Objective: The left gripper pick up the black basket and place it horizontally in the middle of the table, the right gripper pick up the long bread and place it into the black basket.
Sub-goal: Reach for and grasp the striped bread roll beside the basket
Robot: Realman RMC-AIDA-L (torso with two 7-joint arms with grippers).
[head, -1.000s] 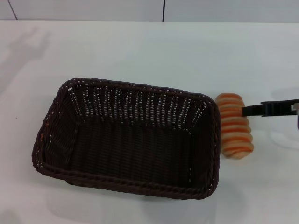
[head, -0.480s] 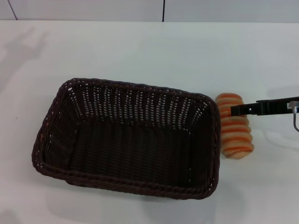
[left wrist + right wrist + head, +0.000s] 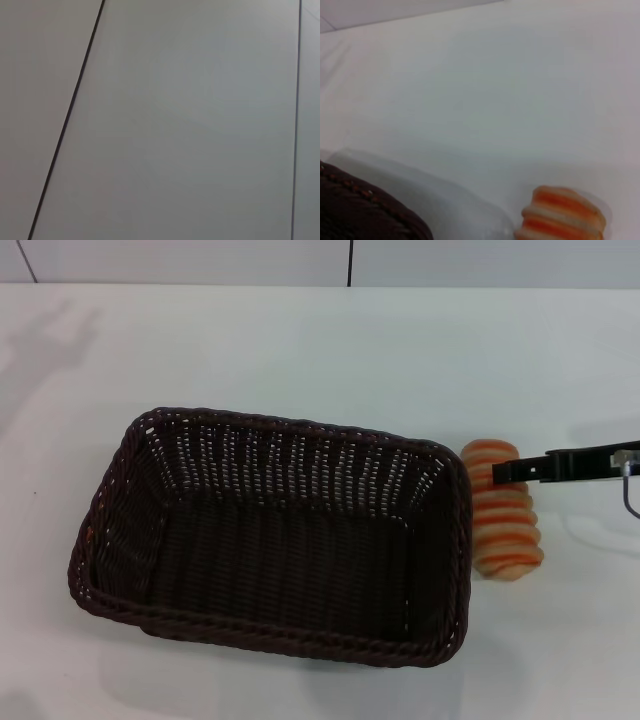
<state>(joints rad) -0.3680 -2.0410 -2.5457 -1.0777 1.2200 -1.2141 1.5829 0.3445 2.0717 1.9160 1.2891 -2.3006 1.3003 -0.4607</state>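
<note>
The right gripper point(image 3: 503, 471) reaches over the bread point(image 3: 503, 508), beside the basket point(image 3: 270, 535) on the counter point(image 3: 300, 350). I cannot tell how open its fingers are.

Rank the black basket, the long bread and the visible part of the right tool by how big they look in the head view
1. The black basket, by far the largest.
2. The long bread, lying on the table beside the basket.
3. The visible part of the right tool, a thin bar; it sits nearer the camera, so its true size is unsure.

Woven wicker black basket point(image 3: 270, 540), smooth matt white table point(image 3: 300, 350), ridged long bread point(image 3: 503, 510).
</note>
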